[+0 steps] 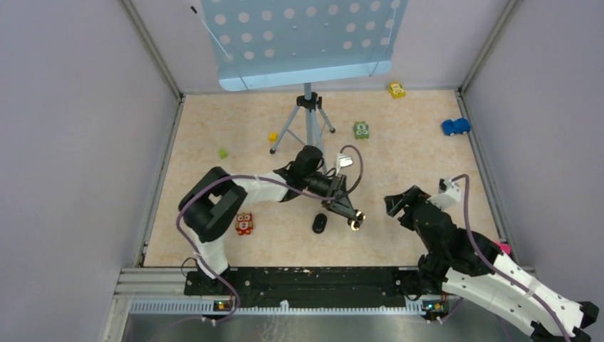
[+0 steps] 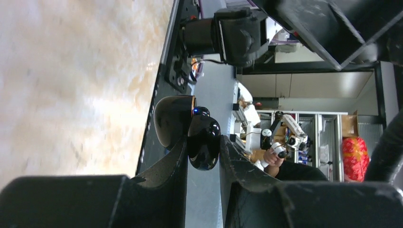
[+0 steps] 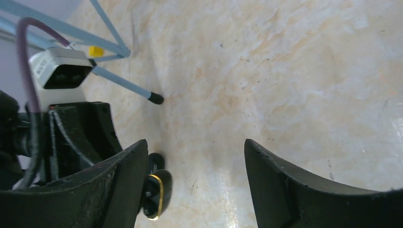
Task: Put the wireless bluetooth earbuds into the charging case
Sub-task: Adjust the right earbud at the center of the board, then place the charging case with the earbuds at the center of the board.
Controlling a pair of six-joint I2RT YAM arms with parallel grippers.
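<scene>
From above, the left tool [image 1: 352, 219] pinched the charging case [image 1: 355, 222] at its tip. The right tool [image 1: 394, 205] stood spread and empty nearby, with bare table [image 1: 413, 149] beyond it.

Left wrist: the glossy case sat between pressed fingers, lid seemingly open, the table's rail close ahead.

Right wrist: the case's gold rim showed left of the spread jaws.

The case is likely light, hard and slippery, best held by its flat sides. Earbuds could not be made out.

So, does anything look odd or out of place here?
Nothing looks spilled or broken. Only the case stands out: the left gripper pinches it with its lid open.
</scene>
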